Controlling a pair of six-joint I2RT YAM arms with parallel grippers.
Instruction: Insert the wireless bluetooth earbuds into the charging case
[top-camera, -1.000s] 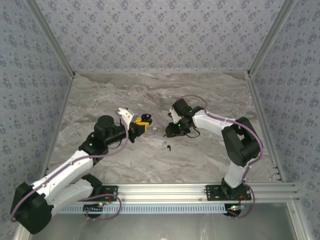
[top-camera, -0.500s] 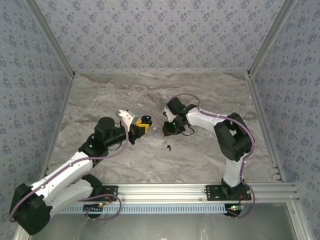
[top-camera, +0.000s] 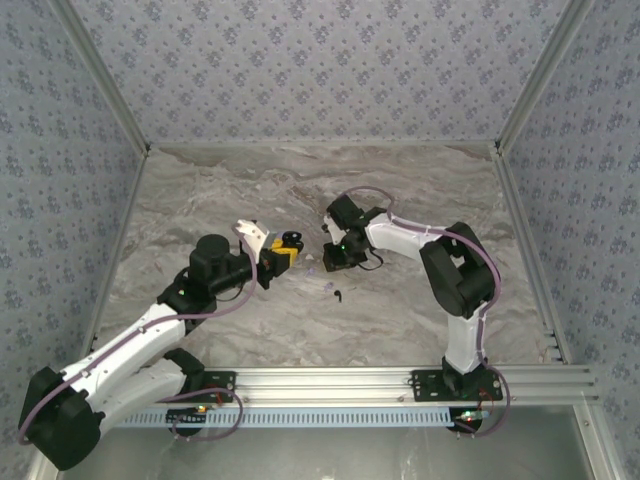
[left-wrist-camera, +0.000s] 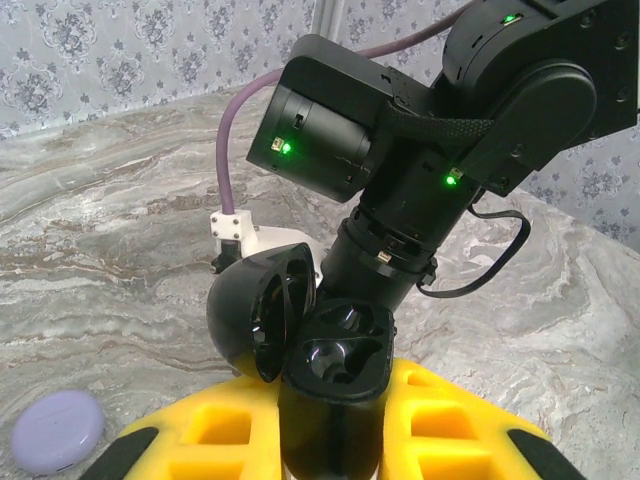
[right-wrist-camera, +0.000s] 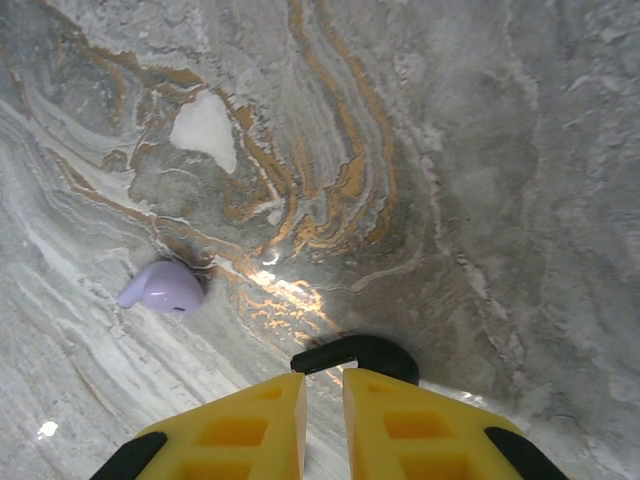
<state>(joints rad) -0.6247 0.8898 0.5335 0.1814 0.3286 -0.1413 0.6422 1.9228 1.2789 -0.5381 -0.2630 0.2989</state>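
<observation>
My left gripper (left-wrist-camera: 335, 385) is shut on the black charging case (left-wrist-camera: 338, 360), held upright with its round lid (left-wrist-camera: 255, 315) hinged open to the left and both sockets empty. In the top view that left gripper (top-camera: 283, 248) is left of centre with the case (top-camera: 291, 239) at its tips. The right gripper (top-camera: 334, 262) points down at the table just right of it. Its yellow fingers (right-wrist-camera: 250, 420) stand a narrow slit apart, the tips just short of a black earbud (right-wrist-camera: 360, 355) on the marble. A pale purple earbud (right-wrist-camera: 160, 287) lies to the left.
A closed pale purple case (left-wrist-camera: 58, 445) lies on the table below the left gripper. Another purple bud (top-camera: 328, 288) and a black bud (top-camera: 339, 295) lie on the marble in front of the right gripper. The right arm's wrist (left-wrist-camera: 400, 170) hangs close behind the open case.
The right arm has shifted a little left toward the held case, and its fingers have closed in. The left arm and the case have stayed put.
</observation>
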